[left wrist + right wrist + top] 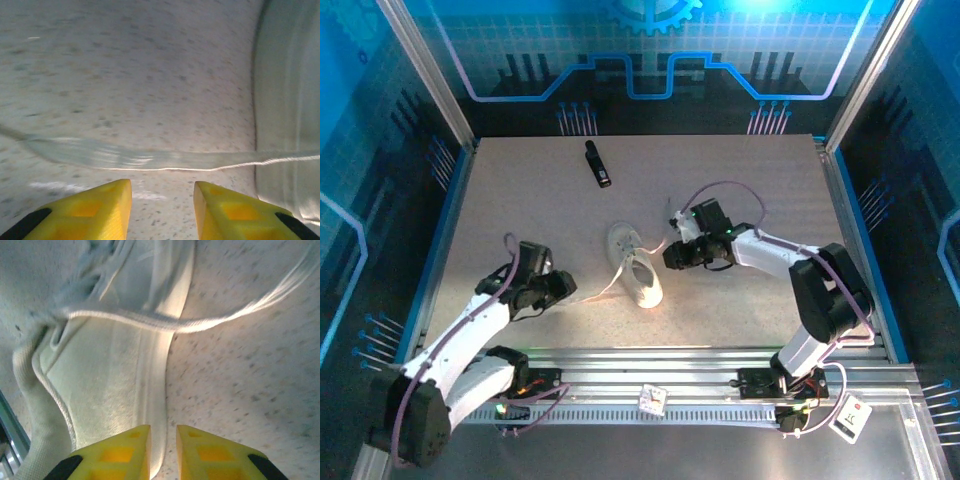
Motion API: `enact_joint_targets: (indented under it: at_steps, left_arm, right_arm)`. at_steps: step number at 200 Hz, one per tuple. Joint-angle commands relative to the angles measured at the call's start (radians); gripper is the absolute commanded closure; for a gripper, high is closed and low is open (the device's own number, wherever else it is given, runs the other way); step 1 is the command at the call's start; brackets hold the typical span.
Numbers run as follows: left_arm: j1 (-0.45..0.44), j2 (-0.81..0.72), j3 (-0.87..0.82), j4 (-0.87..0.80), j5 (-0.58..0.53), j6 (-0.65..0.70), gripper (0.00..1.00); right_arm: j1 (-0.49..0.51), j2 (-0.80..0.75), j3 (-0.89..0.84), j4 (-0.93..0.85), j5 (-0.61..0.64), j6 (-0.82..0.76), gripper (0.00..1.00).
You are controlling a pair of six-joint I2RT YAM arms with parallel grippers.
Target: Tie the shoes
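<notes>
Sneaker (638,268): lying white and low-topped mid table (520,200), untied. Showing from the left wrist a left end effector (162,192) standing partly open, gripping nothing, lace (150,160) trailing just ahead; from the right wrist a right end effector (163,432) barely parted, empty, at the sole (155,405).

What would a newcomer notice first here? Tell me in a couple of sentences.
A small white sneaker lies mid-table, untied, with one long lace trailing across the surface toward the left gripper. The right gripper hovers at the shoe's other side; both grippers have their jaws slightly apart and hold nothing. A small black bar lies alone near the far edge.
</notes>
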Motion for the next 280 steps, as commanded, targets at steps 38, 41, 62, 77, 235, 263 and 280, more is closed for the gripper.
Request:
enact_joint_targets:
  at_steps: [38,41,62,77,235,263,280]
  left_arm:
    - [-0.275,0.326,0.086,0.367,0.068,0.024,0.67]
    - [-0.287,0.349,0.097,0.378,0.074,0.026,0.67]
    - [-0.339,0.487,0.166,0.459,0.098,0.036,0.69]
    - [-0.350,0.571,0.216,0.507,0.118,0.048,0.69]
    - [-0.157,0.507,0.412,0.157,0.098,0.911,0.35]
    - [-0.162,0.618,0.475,0.122,0.107,0.964,0.35]
    - [-0.161,0.688,0.499,0.112,0.123,0.964,0.38]
  right_arm:
    - [0.112,-0.005,-0.070,0.027,0.044,0.086,0.81]
    - [0.117,-0.005,-0.071,0.030,0.044,0.091,0.81]
    - [0.130,0.000,-0.087,0.069,0.036,0.126,0.82]
    - [0.132,0.002,-0.090,0.083,0.034,0.136,0.83]
    - [-0.107,-0.145,-0.080,-0.080,0.088,0.019,0.73]
    - [-0.134,-0.124,-0.074,-0.070,0.077,0.036,0.70]
    - [-0.141,-0.101,-0.063,-0.063,0.073,0.041,0.69]
